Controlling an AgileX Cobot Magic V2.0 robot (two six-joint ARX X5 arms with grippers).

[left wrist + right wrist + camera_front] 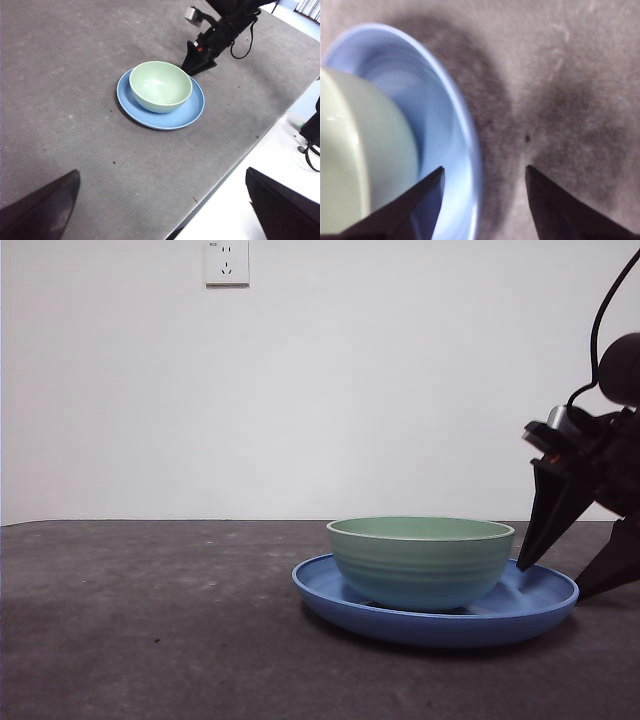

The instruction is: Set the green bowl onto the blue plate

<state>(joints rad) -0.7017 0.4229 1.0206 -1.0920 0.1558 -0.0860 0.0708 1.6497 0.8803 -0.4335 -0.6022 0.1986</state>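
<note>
- Sitting upright inside the blue plate (330,592), the green bowl (420,562) is set toward one side of the plate, not at its centre; in the front view more bare blue shows on the side nearest the right hand.
- Blue plate lies flat on the dark grey worktop (150,620); bowl is empty, rim level.
- Right hand (570,575): low at the plate's edge, on the right of the front view. Jaws spread apart and holding nothing. One jaw tip points down over the plate's rim close beside the bowl's wall; the other is outside the plate, just above the worktop.
- Right wrist view confirms: plate rim (470,150) passes through the gap between the two jaw tips, bowl wall (365,165) beside the inner jaw. Whether that jaw touches the bowl, cannot tell; picture is blurred.
- Left wrist view: bowl (161,86) on plate (192,107), the right hand (199,61) at the far rim of the plate.
- Left hand (162,210): well apart from plate and bowl, high over the worktop's near edge, jaws wide apart, empty.
- Background: white wall with a socket (227,262) in the front view.
</note>
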